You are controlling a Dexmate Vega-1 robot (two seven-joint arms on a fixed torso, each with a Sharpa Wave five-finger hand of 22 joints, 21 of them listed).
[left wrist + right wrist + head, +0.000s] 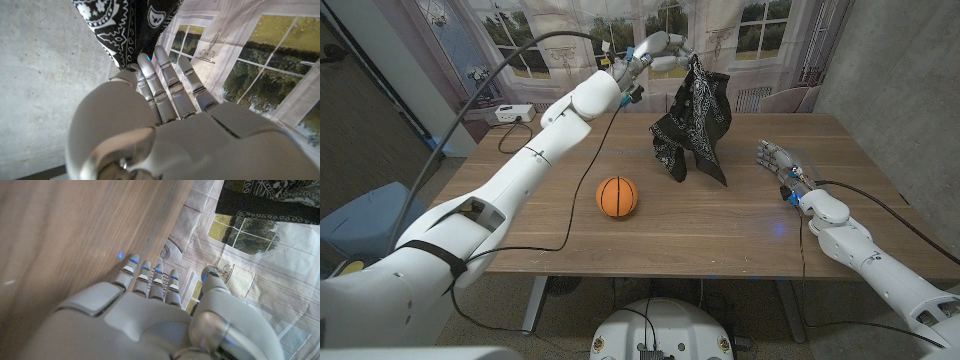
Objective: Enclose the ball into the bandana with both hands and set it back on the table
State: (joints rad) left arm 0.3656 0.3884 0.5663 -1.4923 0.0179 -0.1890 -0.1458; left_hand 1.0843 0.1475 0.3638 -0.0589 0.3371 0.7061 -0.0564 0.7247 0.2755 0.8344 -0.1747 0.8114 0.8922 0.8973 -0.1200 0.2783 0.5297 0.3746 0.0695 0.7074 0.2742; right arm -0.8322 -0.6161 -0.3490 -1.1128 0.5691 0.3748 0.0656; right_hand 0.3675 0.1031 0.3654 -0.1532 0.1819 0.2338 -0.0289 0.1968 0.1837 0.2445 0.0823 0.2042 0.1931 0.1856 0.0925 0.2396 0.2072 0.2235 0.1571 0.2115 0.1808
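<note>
We see the left hand (658, 50) raised high over the far side of the table (740, 225), pinching the top of the black bandana (694, 125) with white paisley print. The cloth hangs down from the fingers in loose folds, and its lower end hangs clear of the table top, a little beyond and to the right of the ball. In the left wrist view the fingers (165, 82) reach toward the same patterned cloth (120, 27), which hangs just past their tips.

The orange basketball-patterned ball (617, 197) sits on the table near the middle, apart from the bandana and untouched by either hand.

The right hand (778, 160) is near the table's right side, holding nothing, fingers stretched out and slightly apart; we cannot tell whether it stands on its edge. In the right wrist view its fingers (150, 277) extend along the wood grain, with a strip of bandana (270, 200) visible beyond them.

A white power strip (512, 113) lies at the far left corner.
</note>
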